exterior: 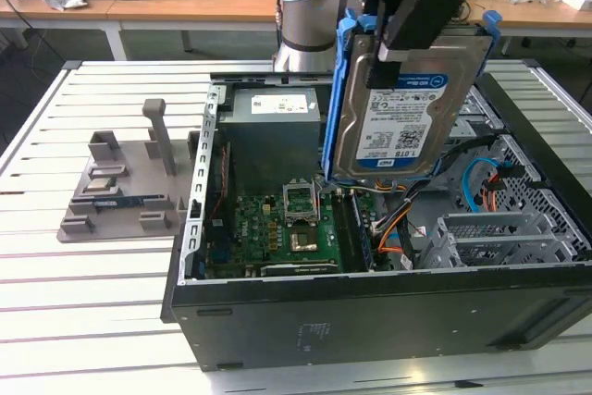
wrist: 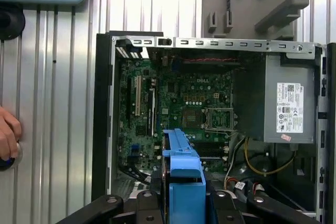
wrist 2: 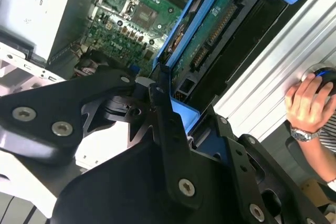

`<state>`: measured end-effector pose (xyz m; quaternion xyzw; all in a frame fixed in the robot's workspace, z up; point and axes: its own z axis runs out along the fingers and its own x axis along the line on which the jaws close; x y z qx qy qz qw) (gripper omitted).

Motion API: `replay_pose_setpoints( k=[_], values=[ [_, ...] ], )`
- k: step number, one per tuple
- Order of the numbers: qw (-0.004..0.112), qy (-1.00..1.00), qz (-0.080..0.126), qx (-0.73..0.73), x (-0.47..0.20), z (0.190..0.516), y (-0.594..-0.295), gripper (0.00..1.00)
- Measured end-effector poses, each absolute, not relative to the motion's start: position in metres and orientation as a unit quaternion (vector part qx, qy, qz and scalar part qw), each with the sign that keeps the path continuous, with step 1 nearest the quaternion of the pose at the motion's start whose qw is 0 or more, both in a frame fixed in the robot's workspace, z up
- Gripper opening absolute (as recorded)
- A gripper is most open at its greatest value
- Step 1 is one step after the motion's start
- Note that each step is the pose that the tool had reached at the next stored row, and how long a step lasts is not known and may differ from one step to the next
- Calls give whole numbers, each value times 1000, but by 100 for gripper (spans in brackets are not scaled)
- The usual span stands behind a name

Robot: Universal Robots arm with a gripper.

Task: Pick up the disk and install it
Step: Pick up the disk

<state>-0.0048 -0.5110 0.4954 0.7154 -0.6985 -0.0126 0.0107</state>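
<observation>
The disk [exterior: 400,117] hangs on edge above the open computer case [exterior: 370,312], over its right half in the exterior view. It is a silver drive with a white-and-blue label facing the camera and blue plastic rails along its sides. My gripper [exterior: 393,48] is shut on the disk's upper edge, its black fingers clamping it from both faces. In the second wrist view the disk's green circuit-board side [wrist 2: 212,27] and blue rail run away from the black fingers [wrist 2: 165,111]. In the first wrist view the disk's blue bracket [wrist: 184,174] stands between the gripper's black links, above the motherboard.
Inside the case lie the green motherboard [exterior: 277,228], the grey power supply [exterior: 273,122] and a metal drive cage [exterior: 499,238] with orange and blue cables. A grey fixture tray [exterior: 120,191] sits on the slatted table at the exterior view's left. A person's hand [wrist 2: 310,103] rests on the table edge.
</observation>
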Motion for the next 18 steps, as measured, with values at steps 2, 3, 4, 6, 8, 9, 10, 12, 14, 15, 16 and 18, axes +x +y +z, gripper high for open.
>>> replay_pose_setpoints(
  k=[2,3,4,6,8,9,10,12,14,15,16,18],
  values=[
    [11,-699,-13,715,3,495,-512,37],
    [11,-699,-13,715,8,495,-512,37],
    [11,-699,-13,715,11,495,-512,37],
    [12,-699,-14,715,20,495,-513,37],
    [12,-699,-14,715,26,495,-514,37],
    [12,-699,-14,715,29,495,-514,37],
    [12,-699,-14,715,32,495,-515,37],
    [13,-699,-15,715,38,495,-518,37],
    [13,-698,-15,715,42,495,-521,37],
    [13,-699,-15,715,44,495,-524,37],
    [13,-699,-15,715,46,494,-526,37],
    [13,-699,-15,715,49,494,-531,37]
  ],
)
